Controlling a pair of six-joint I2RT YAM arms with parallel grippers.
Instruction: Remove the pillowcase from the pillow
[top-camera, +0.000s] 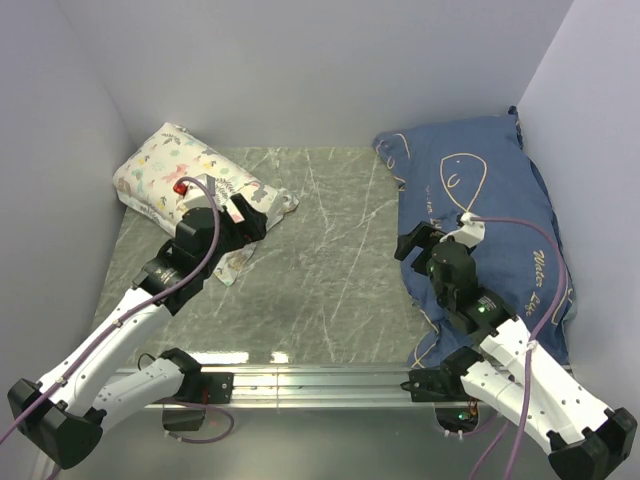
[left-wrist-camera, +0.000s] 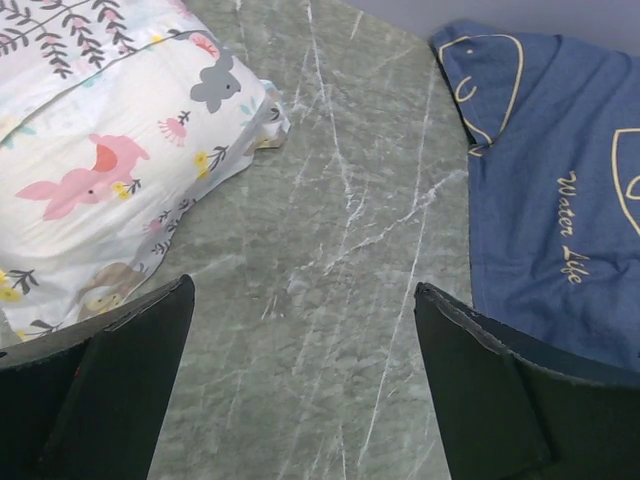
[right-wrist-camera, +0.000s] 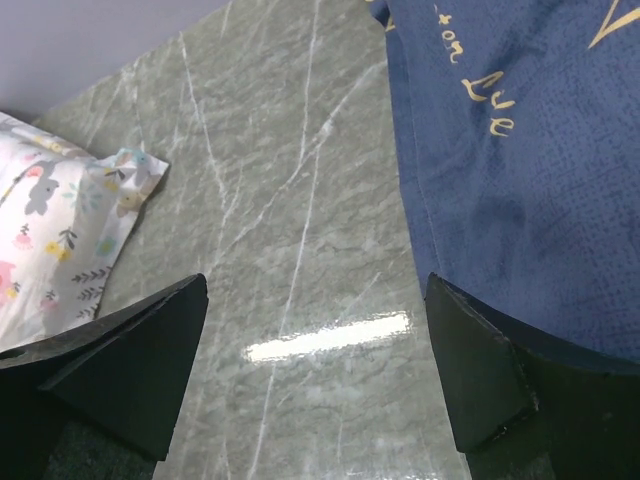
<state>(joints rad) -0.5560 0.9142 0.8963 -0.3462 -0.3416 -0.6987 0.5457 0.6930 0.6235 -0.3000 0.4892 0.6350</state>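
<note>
I count one navy pillowcase (top-camera: 500, 185), lying plump along the right side of the bench (top-camera: 320, 260) and reaching the far corner. The pillow inside it is hidden from me. One floral-print pillow (top-camera: 165, 170) sits at the far left. Of the two pincers, the left pincer (left-wrist-camera: 303, 290) gapes wide and empty beside the floral-print pillow. The right pincer (right-wrist-camera: 315, 282) is equally wide and empty at the pillowcase's left edge.

I count two arms at the near edge of the table (top-camera: 320, 290): one left arm (top-camera: 120, 330) and one right arm (top-camera: 510, 352). That gives two grippers, the left gripper (top-camera: 252, 216) and the right gripper (top-camera: 413, 243). On the table's right side lies one dark blue pillowcase (top-camera: 480, 215), and at its far left corner one floral-print pillow (top-camera: 172, 172).
</note>
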